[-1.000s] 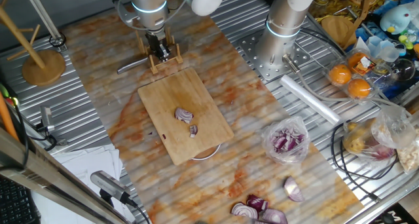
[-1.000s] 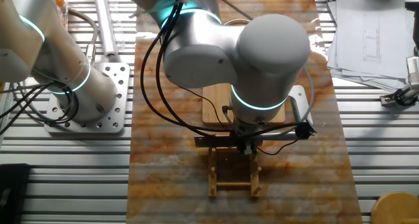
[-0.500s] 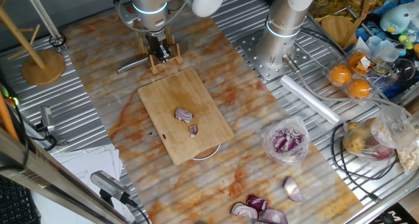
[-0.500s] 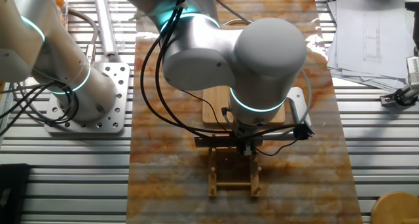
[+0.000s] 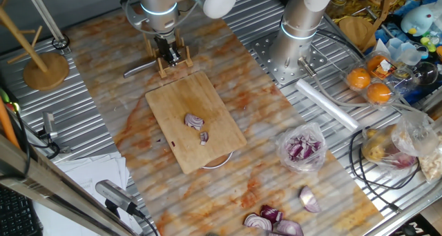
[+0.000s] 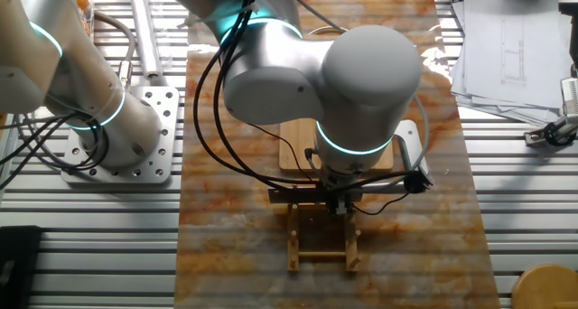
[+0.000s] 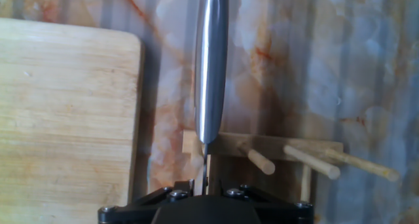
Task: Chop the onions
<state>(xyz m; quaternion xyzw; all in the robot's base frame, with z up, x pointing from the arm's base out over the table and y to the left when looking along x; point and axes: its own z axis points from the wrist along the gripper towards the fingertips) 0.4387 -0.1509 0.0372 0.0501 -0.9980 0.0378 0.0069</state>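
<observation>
Two onion pieces lie on the wooden cutting board (image 5: 173, 105): a thumb-sized wedge (image 5: 194, 121) and a smaller bit (image 5: 204, 136). My gripper (image 5: 166, 54) is at the wooden knife rack (image 5: 173, 60) beyond the board's far end. In the hand view my gripper (image 7: 205, 181) has its jaws close together on either side of a steel knife (image 7: 211, 67), which points away over the rack (image 7: 281, 152). The knife sticks out to the left of the rack (image 5: 138, 69). In the other fixed view my arm hides the onions; the rack (image 6: 323, 237) shows below my gripper (image 6: 341, 205).
A clear bag of chopped purple onion (image 5: 302, 148) and larger glossy onion halves (image 5: 273, 221) lie on the right front. A second arm's base (image 5: 293, 50) stands at the back right. A wooden stand (image 5: 43, 69) is at the back left. Oranges (image 5: 369, 84) and clutter are on the right.
</observation>
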